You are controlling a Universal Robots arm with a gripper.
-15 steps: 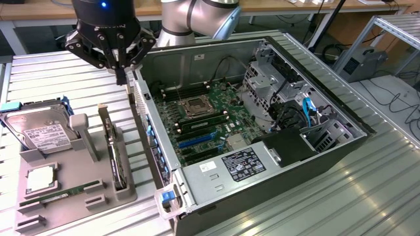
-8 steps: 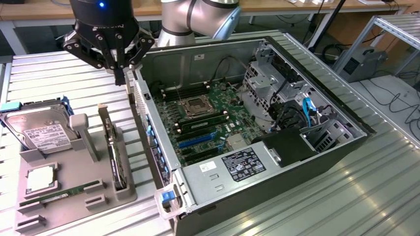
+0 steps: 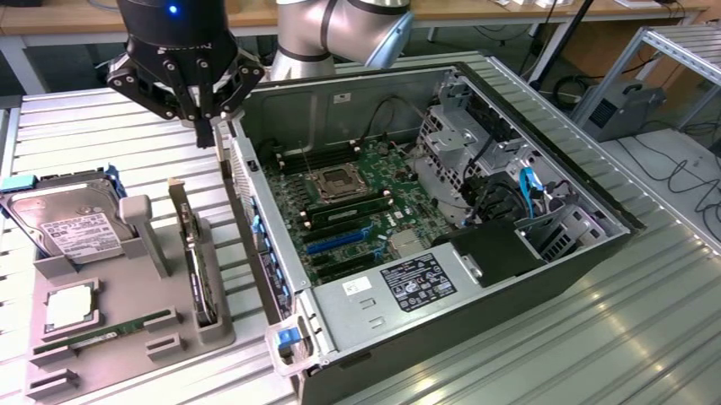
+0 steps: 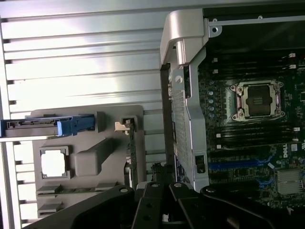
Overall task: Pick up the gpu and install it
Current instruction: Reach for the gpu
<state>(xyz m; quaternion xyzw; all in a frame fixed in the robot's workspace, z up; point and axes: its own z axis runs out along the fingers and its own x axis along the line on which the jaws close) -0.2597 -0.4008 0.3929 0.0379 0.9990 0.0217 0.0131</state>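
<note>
The gpu is a thin black card standing on edge in a slot of the grey holder tray, its silver bracket at the far end. My gripper hangs above the table beyond the bracket end, between the tray and the open computer case. Its fingers are shut and hold nothing. In the wrist view the gpu shows edge-on beside the case wall, with the shut gripper just over its near end.
The tray also holds a hard drive, a processor chip and a green memory stick. Inside the case lie the motherboard, its blue card slot, a drive cage and cables. The table is ribbed metal.
</note>
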